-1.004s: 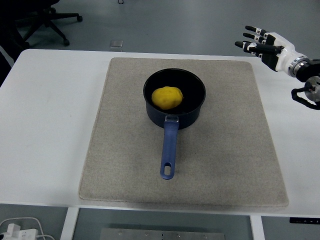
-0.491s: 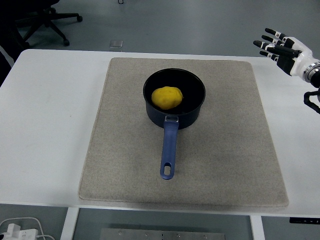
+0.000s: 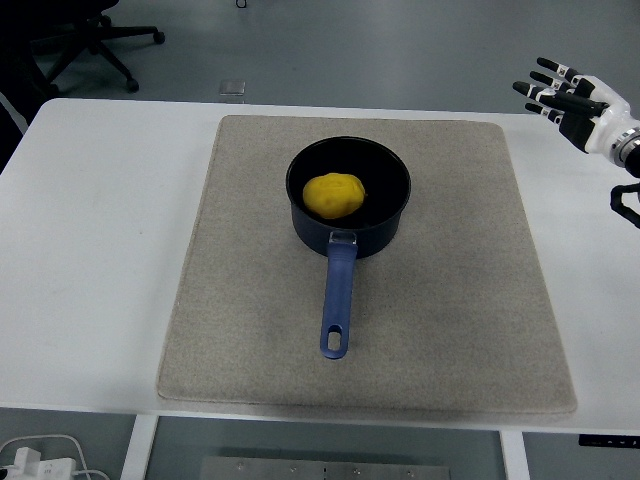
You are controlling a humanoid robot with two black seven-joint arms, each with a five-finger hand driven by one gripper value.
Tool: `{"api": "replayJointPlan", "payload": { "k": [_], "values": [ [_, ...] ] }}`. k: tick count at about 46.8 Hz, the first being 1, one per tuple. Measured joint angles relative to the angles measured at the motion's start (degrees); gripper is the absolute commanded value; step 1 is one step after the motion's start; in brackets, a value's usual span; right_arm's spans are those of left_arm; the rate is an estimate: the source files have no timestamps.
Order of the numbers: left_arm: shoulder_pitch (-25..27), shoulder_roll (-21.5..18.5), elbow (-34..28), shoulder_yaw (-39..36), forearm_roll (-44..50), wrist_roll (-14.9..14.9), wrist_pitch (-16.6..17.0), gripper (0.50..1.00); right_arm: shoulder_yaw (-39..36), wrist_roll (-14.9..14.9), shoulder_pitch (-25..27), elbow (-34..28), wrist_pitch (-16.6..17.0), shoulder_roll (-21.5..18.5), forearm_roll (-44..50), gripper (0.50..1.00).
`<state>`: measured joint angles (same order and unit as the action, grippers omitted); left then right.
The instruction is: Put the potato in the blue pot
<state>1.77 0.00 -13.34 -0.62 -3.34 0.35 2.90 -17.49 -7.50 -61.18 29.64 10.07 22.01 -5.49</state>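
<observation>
A yellow potato [image 3: 334, 195] lies inside the blue pot [image 3: 390, 215], which stands at the middle of a grey mat [image 3: 240, 300]. The pot's blue handle [image 3: 338, 300] points toward the table's near edge. My right hand [image 3: 562, 92] is at the far right edge, well away from the pot, with fingers spread and holding nothing. The left arm is out of view.
The white table [image 3: 90, 220] extends left and right of the mat. An office chair base [image 3: 90, 45] stands on the floor behind the table at the top left. A white power strip [image 3: 40, 460] lies on the floor at the bottom left.
My right hand has drawn back to the right, away from the pot, and now sits near the picture's right edge. The pot and potato have not moved.
</observation>
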Motion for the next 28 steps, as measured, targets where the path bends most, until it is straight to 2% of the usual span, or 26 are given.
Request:
{"api": "replayJointPlan", "payload": {
  "k": [6, 10, 28],
  "values": [
    [0.0, 0.0, 0.0, 0.0, 0.1, 0.0, 0.0, 0.996, -5.2, 0.3, 1.2, 0.0, -0.3, -0.7, -0.6, 0.932],
    [0.0, 0.0, 0.0, 0.0, 0.1, 0.0, 0.0, 0.996, -6.7, 0.3, 1.3, 0.0, -1.8, -1.6, -0.6, 0.932],
    [0.0, 0.0, 0.0, 0.0, 0.1, 0.0, 0.0, 0.996, -7.4, -0.1, 2.3, 0.1, -2.7, -3.1, -0.6, 0.932]
  ]
}}
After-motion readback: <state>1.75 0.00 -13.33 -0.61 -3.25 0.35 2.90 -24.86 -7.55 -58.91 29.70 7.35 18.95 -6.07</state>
